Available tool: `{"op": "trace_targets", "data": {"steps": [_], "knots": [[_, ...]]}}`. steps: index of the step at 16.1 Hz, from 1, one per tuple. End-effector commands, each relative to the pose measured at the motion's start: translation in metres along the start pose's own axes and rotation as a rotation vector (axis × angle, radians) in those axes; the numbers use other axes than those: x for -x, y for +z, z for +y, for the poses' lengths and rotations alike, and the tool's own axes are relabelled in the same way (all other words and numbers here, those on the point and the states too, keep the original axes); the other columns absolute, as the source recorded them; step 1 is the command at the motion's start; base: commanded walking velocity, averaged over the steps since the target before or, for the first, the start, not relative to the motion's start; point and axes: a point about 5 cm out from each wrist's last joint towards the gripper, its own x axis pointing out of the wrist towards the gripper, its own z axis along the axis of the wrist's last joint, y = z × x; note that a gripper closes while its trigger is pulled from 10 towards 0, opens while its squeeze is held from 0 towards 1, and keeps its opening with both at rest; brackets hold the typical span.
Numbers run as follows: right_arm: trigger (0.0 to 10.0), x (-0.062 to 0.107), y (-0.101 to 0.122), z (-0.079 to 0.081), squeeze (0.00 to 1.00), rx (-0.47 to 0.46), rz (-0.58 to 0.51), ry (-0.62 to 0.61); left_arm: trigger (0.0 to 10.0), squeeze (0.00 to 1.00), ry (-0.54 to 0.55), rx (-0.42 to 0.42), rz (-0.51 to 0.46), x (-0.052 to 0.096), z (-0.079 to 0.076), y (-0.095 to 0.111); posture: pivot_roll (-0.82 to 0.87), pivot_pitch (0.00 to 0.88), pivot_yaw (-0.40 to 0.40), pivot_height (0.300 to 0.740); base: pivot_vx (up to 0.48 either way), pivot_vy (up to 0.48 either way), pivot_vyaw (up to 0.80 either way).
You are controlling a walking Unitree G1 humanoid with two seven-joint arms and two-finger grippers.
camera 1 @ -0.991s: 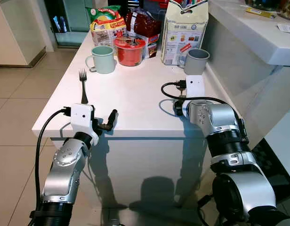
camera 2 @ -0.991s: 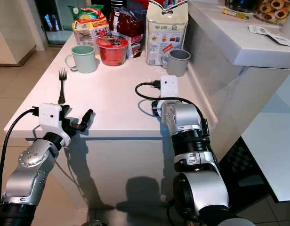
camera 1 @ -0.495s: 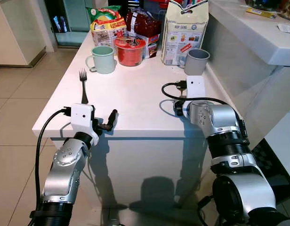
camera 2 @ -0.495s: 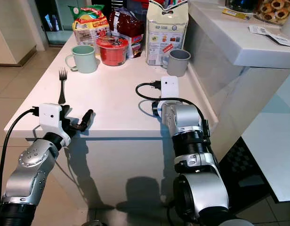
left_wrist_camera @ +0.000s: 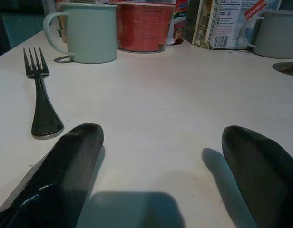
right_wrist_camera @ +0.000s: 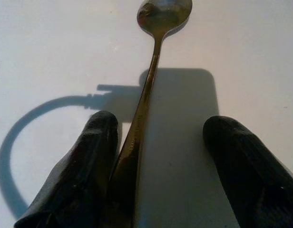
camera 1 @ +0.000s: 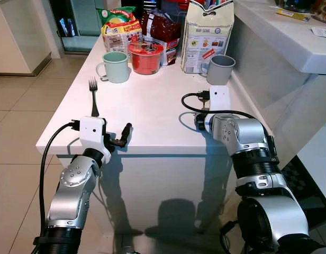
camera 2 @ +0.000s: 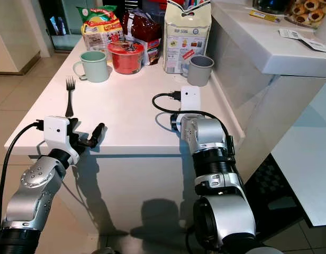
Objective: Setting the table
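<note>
Both arms are bent up onto the white worktop (camera 1: 152,106). Right pincer (right_wrist_camera: 156,156) sits low, fingers spread wide around a spoon (right_wrist_camera: 149,90) lying flat between them. Left pincer (left_wrist_camera: 161,171) is wide open and empty at the near edge, fork (camera 1: 92,96) just ahead of it.

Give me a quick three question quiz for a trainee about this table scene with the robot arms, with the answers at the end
1. True or false: the fork lies on the table on the robot's left side.
2. What lies between the open fingers of the right gripper? A) a knife B) a spoon C) a napkin
3. Fill in: the red bowl stands between the green mug and the ____ mug.

Key:
1. True; it is just ahead of the open left gripper.
2. B, the spoon, lying close against one finger.
3. Grey.
</note>
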Motion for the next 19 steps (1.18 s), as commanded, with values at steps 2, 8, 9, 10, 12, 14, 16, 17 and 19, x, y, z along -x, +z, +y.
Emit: {"op": "trace_targets", "data": {"steps": [2,8,9,10,12,14,16,17,19], "knots": [[10.0,-0.008,-0.025,-0.002,0.00,-0.010,0.122,-0.003,10.0,0.00,0.003,-0.022,-0.027,-0.003,0.001,0.008,0.14,0.000,-0.020,0.740,0.000,0.000,0.00],[10.0,-0.010,-0.028,-0.003,0.00,-0.036,0.128,0.002,10.0,0.00,0.007,-0.028,-0.028,-0.002,0.003,0.009,0.15,0.000,-0.017,0.740,0.000,0.000,0.00],[0.0,-0.010,-0.029,-0.003,0.00,-0.041,0.132,0.005,10.0,0.00,0.007,-0.029,-0.028,-0.002,0.003,0.009,0.15,0.000,-0.016,0.740,0.000,0.000,0.00],[0.0,-0.011,-0.030,-0.002,0.00,-0.053,0.141,0.012,10.0,0.00,0.008,-0.029,-0.027,-0.002,0.003,0.009,0.15,0.000,-0.016,0.740,0.000,0.000,0.00],[0.0,-0.011,-0.030,-0.003,0.00,-0.058,0.143,0.009,10.0,0.00,0.009,-0.032,-0.026,-0.002,0.004,0.009,0.15,0.000,-0.012,0.740,0.000,0.000,0.00],[0.0,-0.012,-0.030,-0.002,0.00,-0.060,0.144,0.009,10.0,0.00,0.009,-0.033,-0.027,-0.002,0.004,0.010,0.15,0.000,-0.012,0.740,0.000,0.000,0.00],[0.0,-0.011,-0.032,0.000,0.00,-0.060,0.149,0.010,10.0,0.00,0.008,-0.035,-0.028,-0.001,0.006,0.011,0.15,0.000,-0.008,0.740,0.000,0.000,0.00],[0.0,-0.011,-0.032,0.000,0.00,-0.061,0.150,0.009,10.0,0.00,0.007,-0.036,-0.028,-0.001,0.006,0.011,0.16,0.000,-0.007,0.740,0.000,0.000,0.00],[0.0,-0.011,-0.032,0.000,0.00,-0.063,0.150,0.008,10.0,0.00,0.006,-0.037,-0.027,-0.001,0.006,0.012,0.15,0.000,-0.004,0.740,0.000,0.000,0.00]]}}
